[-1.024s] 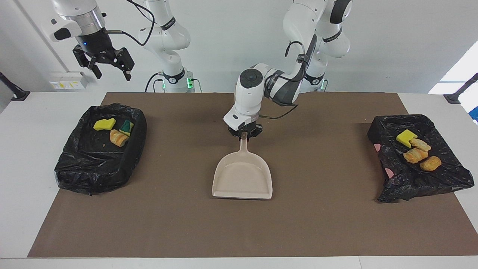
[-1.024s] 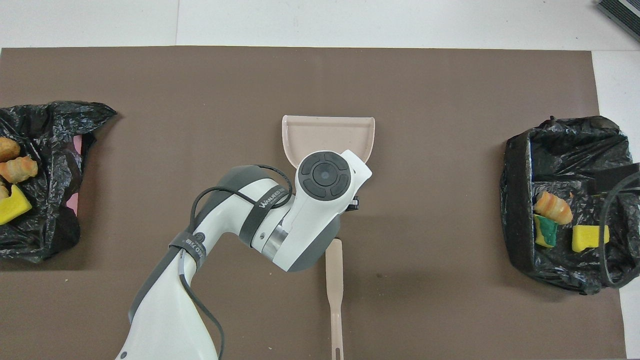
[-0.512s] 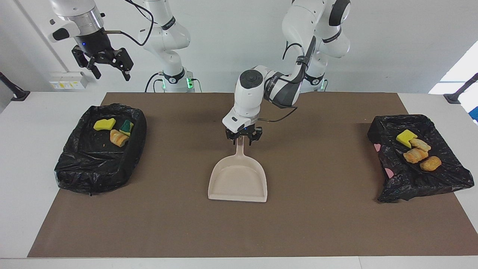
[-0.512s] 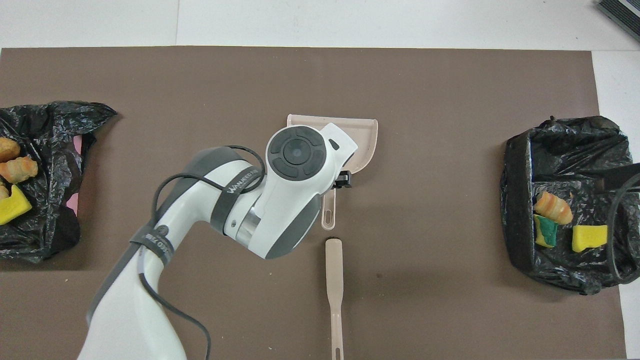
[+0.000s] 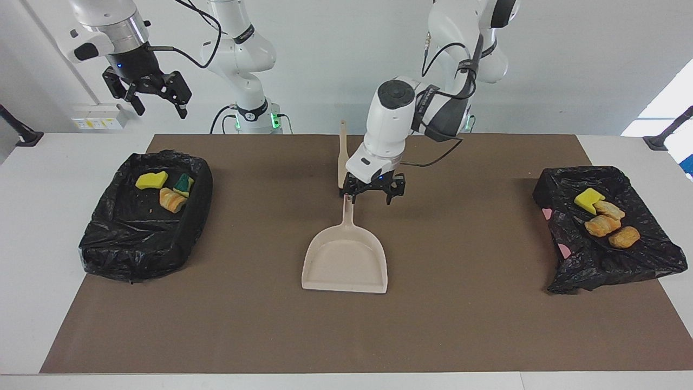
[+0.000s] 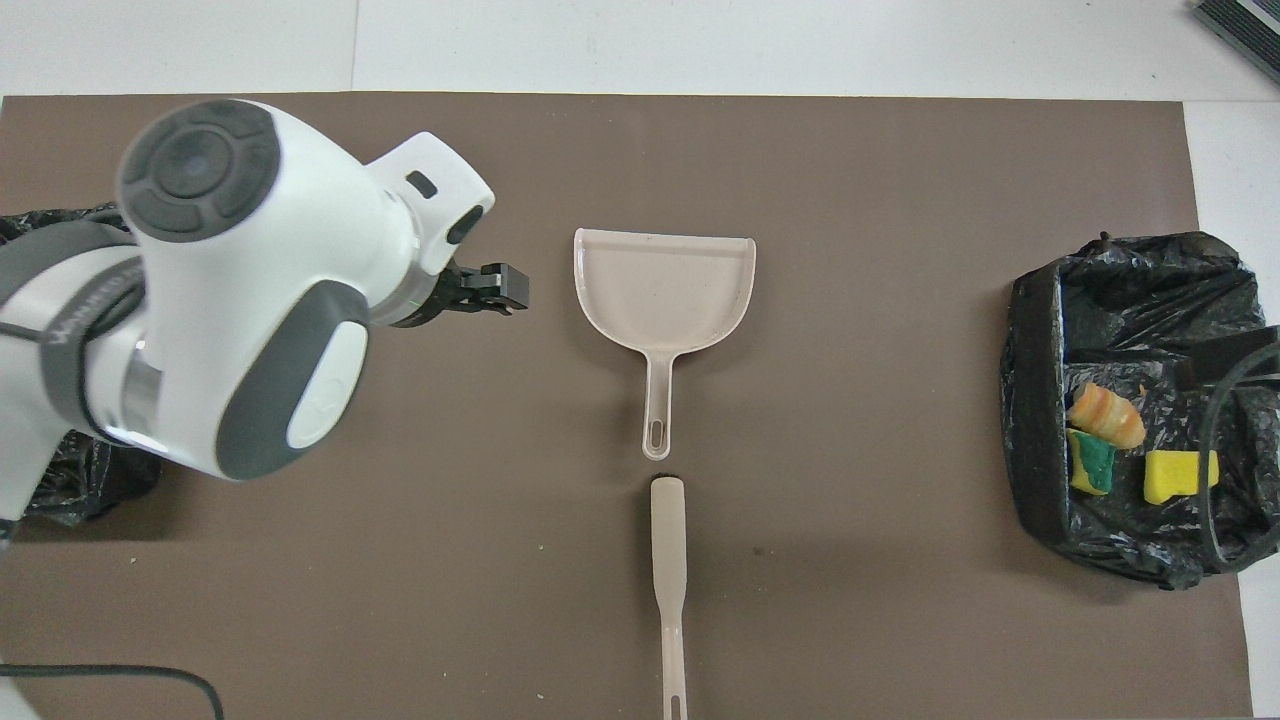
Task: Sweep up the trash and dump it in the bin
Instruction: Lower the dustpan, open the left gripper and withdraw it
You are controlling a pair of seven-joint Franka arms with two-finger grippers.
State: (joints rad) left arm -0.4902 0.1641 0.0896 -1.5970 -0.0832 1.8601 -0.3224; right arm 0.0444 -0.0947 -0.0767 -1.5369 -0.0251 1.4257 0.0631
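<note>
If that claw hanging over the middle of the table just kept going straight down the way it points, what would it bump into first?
Probably the bare brown mat. The left gripper, open, points down beside the dustpan handle; depth is hard to judge, so it might clip it.

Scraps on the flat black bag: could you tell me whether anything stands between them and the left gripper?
Nothing visible: only bare brown mat separates the open left gripper from those golden-brown and yellow scraps.

White table [image 5: 32, 216] carries a brown mat [image 5: 460, 325], dustpan [image 5: 346, 260] on it.
</note>
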